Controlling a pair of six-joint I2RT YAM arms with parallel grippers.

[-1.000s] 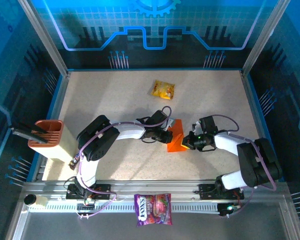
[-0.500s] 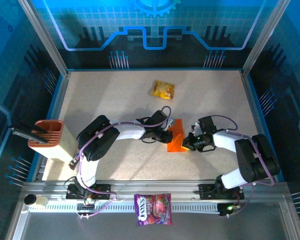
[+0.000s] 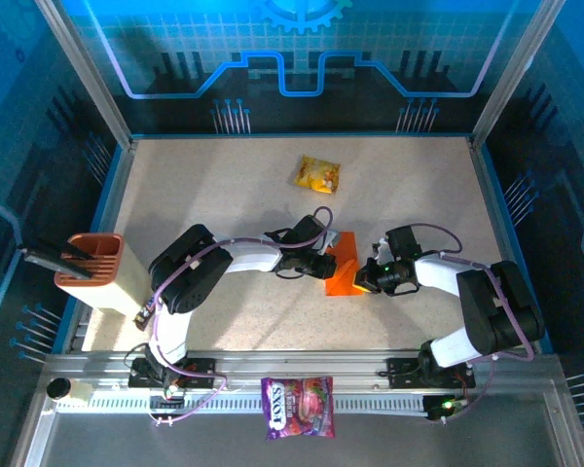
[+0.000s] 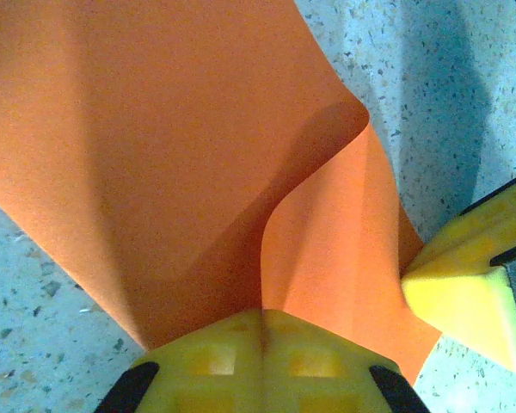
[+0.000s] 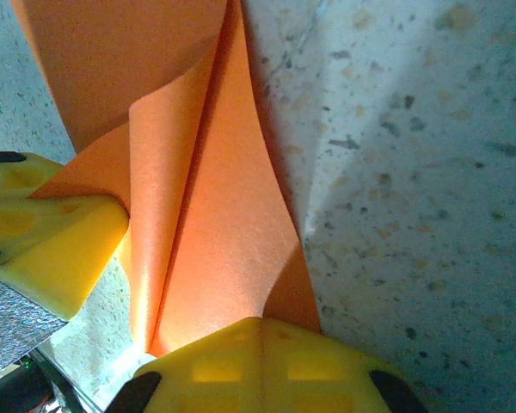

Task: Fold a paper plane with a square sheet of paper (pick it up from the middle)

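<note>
The square sheet of paper point(image 3: 344, 261) is bright orange and sits at the table's middle, bent up into a fold between both grippers. My left gripper point(image 3: 327, 264) is at its left edge, shut on the paper. In the left wrist view the sheet point(image 4: 155, 129) curls out from the closed yellow fingertips point(image 4: 215, 361). My right gripper point(image 3: 363, 278) is at the sheet's right edge, shut on it too. In the right wrist view the paper point(image 5: 228, 232) rises in a pleat from the closed tips point(image 5: 310, 366). No finished paper plane is in view.
A glossy yellow snack packet point(image 3: 317, 174) lies at the back centre. A purple printed bag point(image 3: 298, 407) rests on the front rail. A terracotta holder point(image 3: 90, 261) stands on a block at the left edge. Blue walls ring the table.
The right arm's elbow has shifted slightly to the left. The paper and the left arm have hardly moved.
</note>
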